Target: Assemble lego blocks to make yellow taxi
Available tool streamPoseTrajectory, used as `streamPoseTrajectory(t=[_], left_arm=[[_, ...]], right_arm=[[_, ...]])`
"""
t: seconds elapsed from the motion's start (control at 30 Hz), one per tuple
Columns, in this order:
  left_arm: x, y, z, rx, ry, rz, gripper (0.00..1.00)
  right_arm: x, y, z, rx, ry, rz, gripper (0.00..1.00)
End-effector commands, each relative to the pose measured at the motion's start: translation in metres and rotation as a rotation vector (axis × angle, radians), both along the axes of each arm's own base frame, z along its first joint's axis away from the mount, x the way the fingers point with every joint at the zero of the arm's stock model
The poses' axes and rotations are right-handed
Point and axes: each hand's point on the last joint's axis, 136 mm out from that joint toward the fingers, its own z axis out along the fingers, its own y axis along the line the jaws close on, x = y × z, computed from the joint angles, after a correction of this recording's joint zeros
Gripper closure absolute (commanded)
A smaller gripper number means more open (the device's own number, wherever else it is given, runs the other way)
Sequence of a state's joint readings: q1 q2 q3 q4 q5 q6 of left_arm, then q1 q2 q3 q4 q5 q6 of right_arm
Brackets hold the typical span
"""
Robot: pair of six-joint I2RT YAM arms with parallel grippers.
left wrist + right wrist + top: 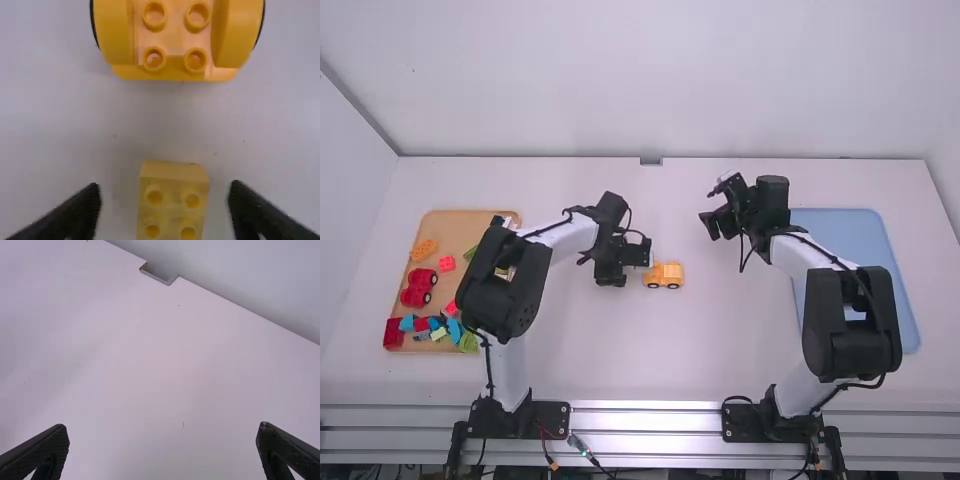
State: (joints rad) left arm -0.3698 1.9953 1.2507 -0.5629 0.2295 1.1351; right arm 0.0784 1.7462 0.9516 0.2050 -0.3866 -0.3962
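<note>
White table (650, 360), white walls behind. Left gripper (634, 262) jaws apart, small yellow plastic block with round studs (172, 200) between them, unclamped, gap each side; yellow-orange plastic toy car base with studs and black wheels (172, 47) sits just beyond that block, outside the jaws. Right gripper (719, 224) jaws apart, nothing between, over bare tabletop.

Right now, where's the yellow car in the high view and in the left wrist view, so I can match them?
High view: the yellow car sits near the picture's middle, on the white table.
Left wrist view: its studded top faces the camera, beyond a small yellow block.
Shared landmark: the left gripper, near the car in both.
</note>
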Motion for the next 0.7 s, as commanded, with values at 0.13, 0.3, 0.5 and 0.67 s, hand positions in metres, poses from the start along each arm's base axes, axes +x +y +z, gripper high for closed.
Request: streamPoseTrajectory(t=[0.13,0.3,0.5,0.67], left_arm=[[0.001,-0.002,-0.001,-0.014,0.008,-0.006,0.01],[-0.011,-0.001,0.018,-0.063,0.055,-0.112,0.01],[-0.009,-0.009,0.044,-0.385,0.061,-0.186,0.01],[-0.005,0.001,0.066,-0.712,0.01,-0.159,0.01]], right_arm=[[0.0,0.002,0.001,0.008,0.002,0.007,0.01],[-0.001,0.004,0.001,0.009,0.002,0.011,0.01],[-0.003,0.013,0.001,0.008,0.002,0.031,0.01],[-0.006,0.023,0.001,0.008,0.002,0.053,0.01]])
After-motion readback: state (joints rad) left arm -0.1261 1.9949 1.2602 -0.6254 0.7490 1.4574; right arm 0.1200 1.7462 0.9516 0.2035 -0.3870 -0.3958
